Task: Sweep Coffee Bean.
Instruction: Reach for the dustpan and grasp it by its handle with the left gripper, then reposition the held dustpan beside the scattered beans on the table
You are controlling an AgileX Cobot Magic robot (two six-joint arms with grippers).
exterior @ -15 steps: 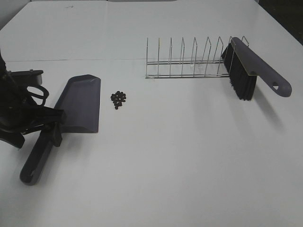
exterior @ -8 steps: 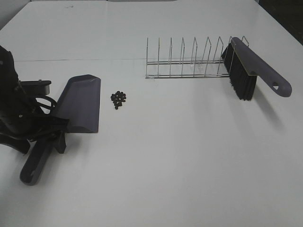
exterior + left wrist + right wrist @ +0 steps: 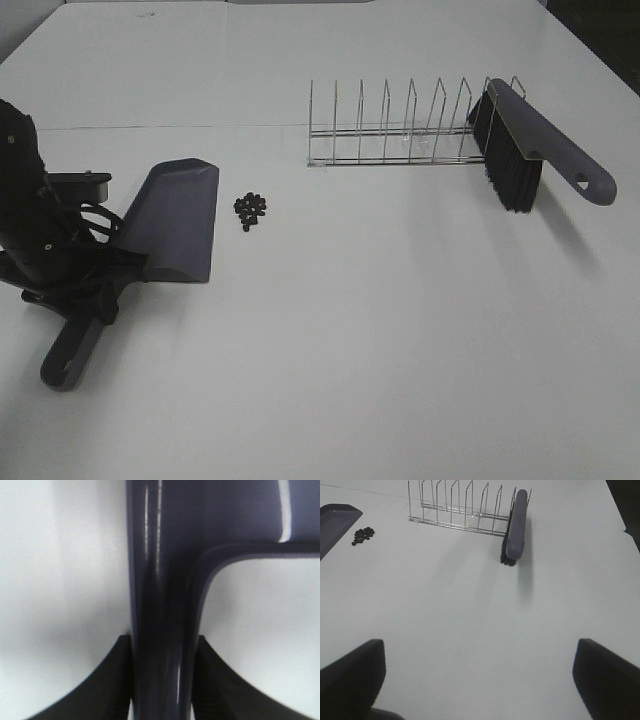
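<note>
The coffee beans (image 3: 250, 208) lie in a small dark cluster on the white table, just right of the open edge of the grey-purple dustpan (image 3: 178, 220). They also show in the right wrist view (image 3: 363, 535), beside a corner of the dustpan (image 3: 335, 522). My left gripper (image 3: 100, 285) is down on the dustpan's handle. In the left wrist view its black fingers (image 3: 112, 680) press both sides of the handle (image 3: 162, 605). A grey brush with black bristles (image 3: 530, 140) leans on the right end of the wire rack. My right gripper (image 3: 480, 680) is open and empty, out of the exterior view.
A wire dish rack (image 3: 400, 130) stands at the back, right of centre, and shows in the right wrist view (image 3: 455, 505) with the brush (image 3: 516, 525) against its end. The white table (image 3: 380, 330) fills the view.
My left arm has come down and in over the dustpan handle and closed on it. The dustpan has shifted slightly to the right. The beans, brush and rack have not moved.
</note>
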